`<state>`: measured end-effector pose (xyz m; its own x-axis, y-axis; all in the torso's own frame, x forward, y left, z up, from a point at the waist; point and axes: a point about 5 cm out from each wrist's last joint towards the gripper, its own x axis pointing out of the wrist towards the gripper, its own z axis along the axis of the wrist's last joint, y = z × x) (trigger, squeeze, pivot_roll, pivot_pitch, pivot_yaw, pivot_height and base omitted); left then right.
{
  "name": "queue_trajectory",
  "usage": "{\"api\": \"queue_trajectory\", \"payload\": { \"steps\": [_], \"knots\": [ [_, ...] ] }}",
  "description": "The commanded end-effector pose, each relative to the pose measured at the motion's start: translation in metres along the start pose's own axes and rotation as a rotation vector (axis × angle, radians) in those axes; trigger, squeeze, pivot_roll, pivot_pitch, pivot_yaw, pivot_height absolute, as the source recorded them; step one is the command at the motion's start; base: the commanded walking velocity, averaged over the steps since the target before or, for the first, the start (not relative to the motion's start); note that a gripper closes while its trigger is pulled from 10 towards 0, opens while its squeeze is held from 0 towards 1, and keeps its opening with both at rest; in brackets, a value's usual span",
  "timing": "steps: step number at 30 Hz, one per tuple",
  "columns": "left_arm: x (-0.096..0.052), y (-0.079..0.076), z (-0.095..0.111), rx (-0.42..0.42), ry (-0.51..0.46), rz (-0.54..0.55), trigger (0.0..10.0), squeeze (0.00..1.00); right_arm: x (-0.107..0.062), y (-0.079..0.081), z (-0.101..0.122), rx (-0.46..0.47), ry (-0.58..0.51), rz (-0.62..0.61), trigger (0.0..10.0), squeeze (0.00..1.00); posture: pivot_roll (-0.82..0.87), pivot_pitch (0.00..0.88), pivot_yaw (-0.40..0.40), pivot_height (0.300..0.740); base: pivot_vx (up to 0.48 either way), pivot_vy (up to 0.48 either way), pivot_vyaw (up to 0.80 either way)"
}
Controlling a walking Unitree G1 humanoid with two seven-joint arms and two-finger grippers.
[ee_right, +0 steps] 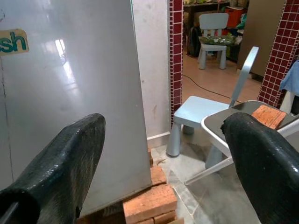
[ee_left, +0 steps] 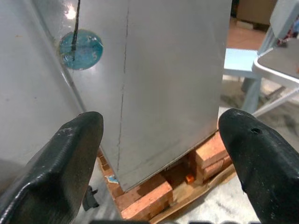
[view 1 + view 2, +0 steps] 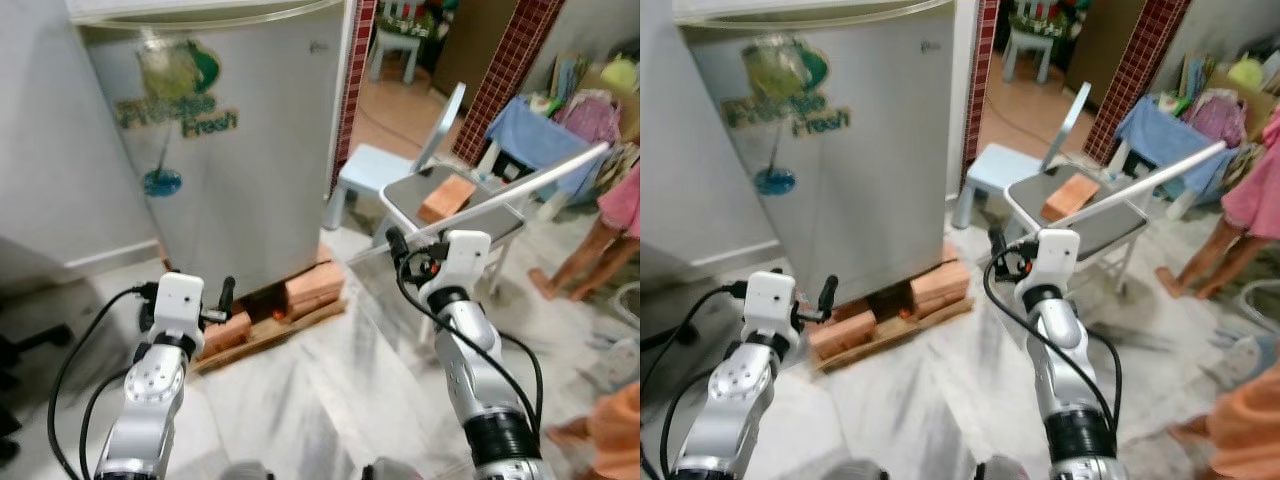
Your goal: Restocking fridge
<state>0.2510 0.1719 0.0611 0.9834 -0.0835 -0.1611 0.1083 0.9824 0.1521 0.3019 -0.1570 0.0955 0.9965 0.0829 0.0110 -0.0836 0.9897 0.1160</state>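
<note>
Left eye view: a silver fridge [image 3: 230,150] is seen at eleven o'clock, its door shut, with a green "Fresh" decal and a round blue sticker on the front. It is raised on red bricks [image 3: 300,295] set on a wooden pallet [image 3: 270,335]. The left gripper [image 2: 154,163] is held before the fridge's lower corner, fingers spread wide and nothing between them. The right gripper [image 1: 163,163] is likewise wide and bare, raised at one o'clock. A light blue chair [image 3: 385,165] and a metal folding chair [image 3: 450,205] bearing a brick [image 3: 447,198] are seen at one to two o'clock.
</note>
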Motion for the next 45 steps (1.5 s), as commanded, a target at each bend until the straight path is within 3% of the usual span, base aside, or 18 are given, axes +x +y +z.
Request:
{"api": "queue_trajectory", "payload": {
  "steps": [1, 7, 11, 12, 14, 28, 36, 45],
  "knots": [
    [0.0003, -0.0074, 0.0015, -0.006, -0.009, -0.035, 10.0, 0.00, -0.0022, -0.0100, -0.0030, -0.003, 0.012, -0.031, 10.0, 0.00, 0.10, 0.000, -0.011, 0.740, 0.000, 0.480, 0.00],
    [0.0014, -0.0067, 0.0064, 0.023, -0.048, -0.023, 10.0, 0.00, -0.0006, -0.0104, -0.0022, -0.006, 0.008, -0.038, 10.0, 0.00, 0.10, 0.000, -0.012, 0.740, 0.000, 0.291, 0.00],
    [0.0024, -0.0064, 0.0080, -0.003, -0.047, -0.025, 10.0, 0.00, 0.0001, -0.0097, -0.0016, -0.009, 0.003, -0.041, 10.0, 0.00, 0.10, 0.000, -0.011, 0.740, 0.000, 0.000, 0.00],
    [0.0016, -0.0063, 0.0046, -0.049, 0.004, -0.021, 10.0, 0.00, -0.0001, -0.0097, -0.0017, -0.010, 0.002, -0.043, 10.0, 0.00, 0.10, 0.000, -0.008, 0.740, 0.000, 0.000, 0.00],
    [0.0012, -0.0057, 0.0046, -0.052, 0.006, -0.023, 10.0, 0.00, -0.0002, -0.0102, -0.0020, -0.009, 0.002, -0.049, 10.0, 0.00, 0.10, 0.000, -0.003, 0.740, 0.000, 0.000, 0.00],
    [0.0016, -0.0044, 0.0070, -0.018, -0.027, -0.029, 10.0, 0.00, 0.0001, -0.0113, -0.0027, -0.006, -0.003, -0.063, 10.0, 0.00, 0.11, 0.000, 0.003, 0.740, 0.000, 0.000, 0.00],
    [0.0048, -0.0043, 0.0070, 0.003, -0.023, -0.021, 10.0, 0.00, 0.0039, -0.0063, -0.0020, -0.011, -0.008, -0.054, 10.0, 0.00, 0.11, 0.000, -0.003, 0.740, 0.000, 0.436, 0.00],
    [0.0043, -0.0038, 0.0097, 0.004, -0.040, -0.058, 10.0, 0.00, 0.0032, -0.0056, -0.0032, -0.018, -0.008, -0.050, 10.0, 0.00, 0.11, 0.000, -0.007, 0.740, 0.355, 0.322, 0.00]
  ]
}}
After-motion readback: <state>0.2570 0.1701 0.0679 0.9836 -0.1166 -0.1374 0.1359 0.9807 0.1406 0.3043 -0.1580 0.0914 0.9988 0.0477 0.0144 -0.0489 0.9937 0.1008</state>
